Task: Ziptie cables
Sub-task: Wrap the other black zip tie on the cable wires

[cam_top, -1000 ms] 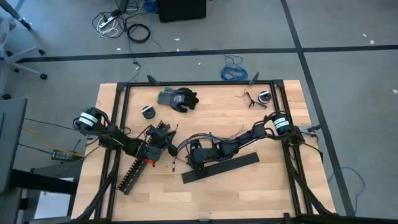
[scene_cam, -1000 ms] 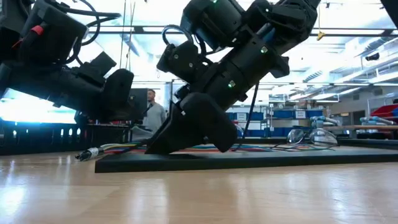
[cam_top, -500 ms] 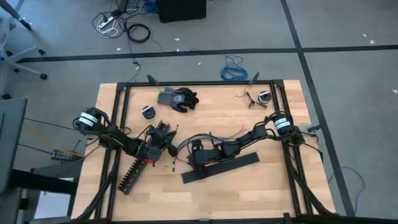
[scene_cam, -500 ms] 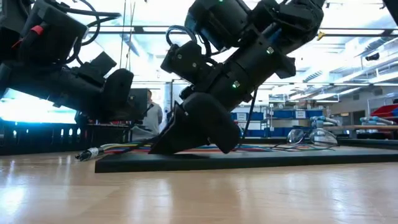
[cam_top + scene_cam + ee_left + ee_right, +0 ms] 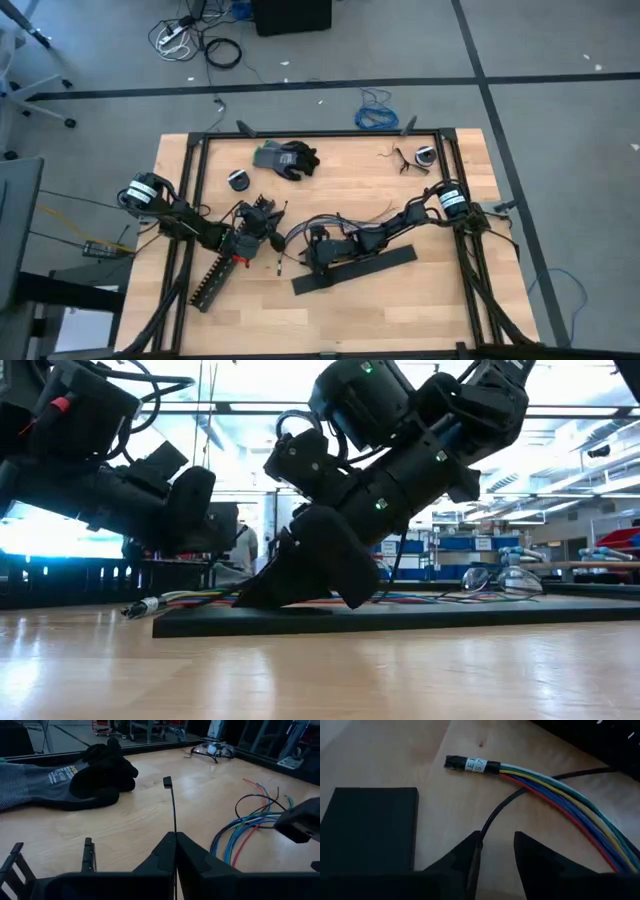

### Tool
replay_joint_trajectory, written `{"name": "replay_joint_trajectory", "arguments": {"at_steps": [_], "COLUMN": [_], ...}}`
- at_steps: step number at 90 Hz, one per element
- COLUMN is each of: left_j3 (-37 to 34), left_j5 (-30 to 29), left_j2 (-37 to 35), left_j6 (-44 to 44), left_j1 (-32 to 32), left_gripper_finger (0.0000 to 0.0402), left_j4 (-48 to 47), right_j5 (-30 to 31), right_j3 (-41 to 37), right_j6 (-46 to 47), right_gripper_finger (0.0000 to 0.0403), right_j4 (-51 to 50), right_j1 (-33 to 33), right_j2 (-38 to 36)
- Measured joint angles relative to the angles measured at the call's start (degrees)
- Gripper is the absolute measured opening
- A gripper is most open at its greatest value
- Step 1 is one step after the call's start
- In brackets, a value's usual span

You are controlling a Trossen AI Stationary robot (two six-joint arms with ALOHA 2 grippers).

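The left gripper (image 5: pixel 175 851) is pinched tight on a ziptie (image 5: pixel 173 812), which stands up between its fingertips with the square head at the far end. Ahead of it the cables (image 5: pixel 245 825) loop across the wood, blue, green and red strands fanning apart; a dark glove (image 5: pixel 75 777) lies farther off to one side, and the slotted duct (image 5: pixel 215 277) runs back under this arm.

The right gripper (image 5: pixel 496 851) hangs low over the table (image 5: pixel 340 310) with its fingers a little apart, a gap showing between them. Just past its tips lies the bound end of the cables (image 5: pixel 530 777), a black sleeve with a white label, the coloured strands spreading away from it; one thin black wire (image 5: pixel 520 797) curves in toward the gap. The flat black bar (image 5: pixel 367 827) lies just beside this gripper.

There are no containers on the table.

Against the picture half a second back, the right arm in the low view has tipped slightly, its upper body shifted a little to the right, while the fingertips rest at about the same spot. The left arm and the cables look unmoved.
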Motion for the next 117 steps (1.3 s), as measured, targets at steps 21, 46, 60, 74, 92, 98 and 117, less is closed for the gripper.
{"name": "replay_joint_trajectory", "arguments": {"at_steps": [21, 46, 60, 74, 92, 98, 117], "left_j3": [0.0, 0.0, 0.0, 0.0, 0.0, 0.0, 0.0], "left_j5": [-0.2, -0.3, -0.3, -0.1, -0.1, -0.1, 0.0], "left_j2": [0.0, 0.0, 0.0, 0.0, 0.0, 0.0, 0.0], "left_j6": [0.0, 0.1, 0.2, 0.2, 0.2, 0.2, 0.2], "left_j1": [0.0, 0.0, 0.0, 0.0, 0.0, 0.0, 0.0], "left_gripper_finger": [0.0000, 0.0000, 0.0000, 0.0000, 0.0000, 0.0000, 0.0000], "left_j4": [0.2, 0.2, 0.2, 0.1, 0.1, 0.2, 0.6], "right_j5": [0.3, 3.5, 4.3, 4.4, 4.5, 4.4, 3.6], "right_j3": [0.0, 0.0, -2.7, -4.6, -5.5, -5.6, -5.6], "right_j6": [2.6, 6.3, 7.8, 9.5, 10.3, 11.0, 12.7], "right_gripper_finger": [0.0118, 0.0118, 0.0118, 0.0118, 0.0118, 0.0119, 0.0119], "right_j4": [4.3, 5.7, 11.9, 14.6, 17.4, 17.3, 16.1], "right_j1": [0.0, 0.1, 0.1, 0.1, 0.1, 0.1, 0.5], "right_j2": [0.2, 0.2, 0.1, 0.1, 0.0, 0.0, 0.0]}}
